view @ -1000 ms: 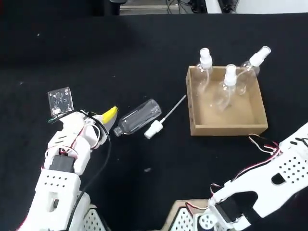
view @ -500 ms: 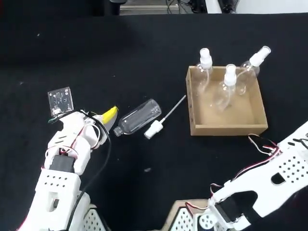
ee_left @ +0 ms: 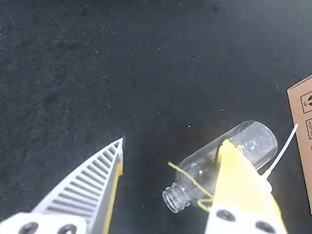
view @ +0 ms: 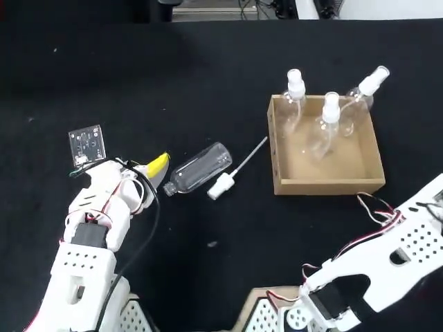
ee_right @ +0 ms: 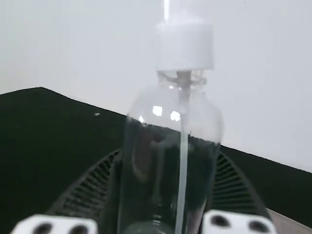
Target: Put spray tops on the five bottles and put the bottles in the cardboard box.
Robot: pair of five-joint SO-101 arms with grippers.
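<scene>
A clear capless bottle [view: 199, 168] lies on the black table, its open neck towards my left gripper [view: 159, 174]. In the left wrist view that gripper [ee_left: 173, 142] stands open just above the bottle [ee_left: 209, 163], one yellow finger [ee_left: 236, 170] over its body. A loose white spray top [view: 221, 185] with its thin tube lies beside the bottle. The cardboard box [view: 325, 185] holds three capped bottles [view: 325, 128]. My right gripper [ee_right: 170, 163] is part open before a clear bottle [ee_right: 165, 136] that wears a white spray top [ee_right: 185, 46], standing upright.
A small circuit board [view: 87, 144] is mounted on the left arm. The right arm's white body [view: 387, 263] crosses the lower right corner near the box. The box's corner [ee_left: 303, 105] shows beyond the lying bottle. Dark open table lies behind.
The right arm has barely moved in the high view. The left arm, lying bottle and loose spray top have not moved.
</scene>
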